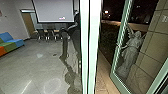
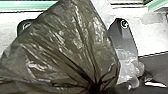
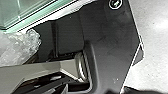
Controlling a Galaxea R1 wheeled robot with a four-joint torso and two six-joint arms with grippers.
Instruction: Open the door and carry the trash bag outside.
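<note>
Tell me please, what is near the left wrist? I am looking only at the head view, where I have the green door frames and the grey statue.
Observer: In the left wrist view there is a dark, shiny trash bag, large and close to the camera.
Operator: Thank you. Is its plastic spread flat everywhere, or is it gathered at some place?
Observer: Gathered at one place: many folds run together into a tight dark bunch.
Operator: And at the right wrist, is there something also?
Observer: Yes, the right wrist view has crumpled clear plastic. I cannot tell from it whether this belongs to the trash bag.
</note>
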